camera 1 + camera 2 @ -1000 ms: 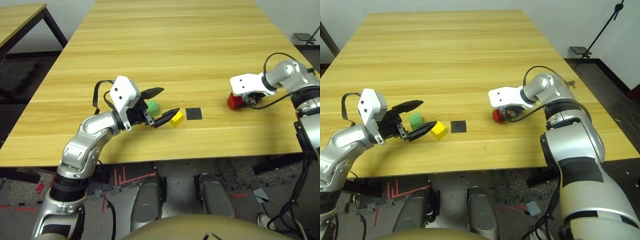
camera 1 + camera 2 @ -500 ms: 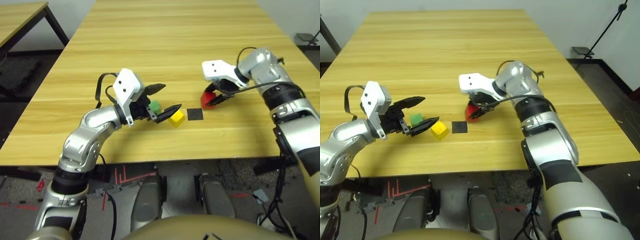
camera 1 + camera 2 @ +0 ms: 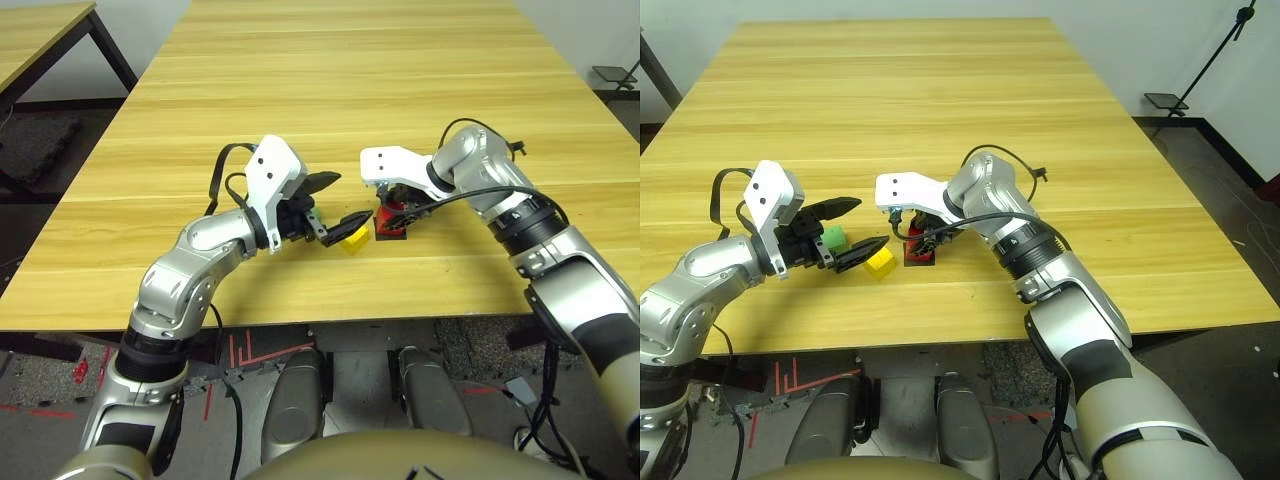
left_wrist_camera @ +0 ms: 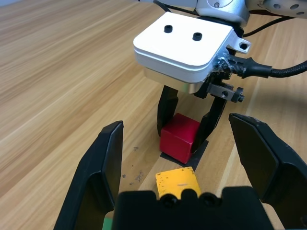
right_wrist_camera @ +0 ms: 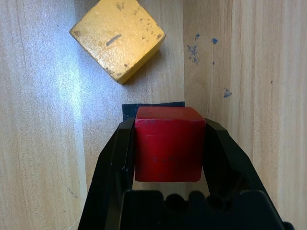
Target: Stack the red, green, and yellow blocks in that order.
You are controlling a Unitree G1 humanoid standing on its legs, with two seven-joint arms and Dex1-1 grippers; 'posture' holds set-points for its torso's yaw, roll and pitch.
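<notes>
The right hand [image 4: 188, 125] is gripping the red block [image 4: 178, 137] over the black patch [image 5: 129, 111]. The left hand [image 3: 333, 203] is gaping unclenched, with the yellow block [image 3: 350, 240] at its 5 o'clock and the green block [image 3: 833, 238] below its fingers on the counter [image 3: 330, 90].

Your right gripper [image 4: 188, 125], clamped on the red block [image 4: 179, 137], sits over the black square patch [image 3: 390, 229] and blocks any approach to it from the far side. Just beside the patch lies the yellow block [image 3: 350, 238], with the green block [image 3: 833, 238] near it. Your left gripper [image 3: 335, 202], fingers spread wide, hovers near those two, so that cluster is crowded. The far half of the wooden table [image 3: 340, 70] is bare, giving you room to pass.
</notes>
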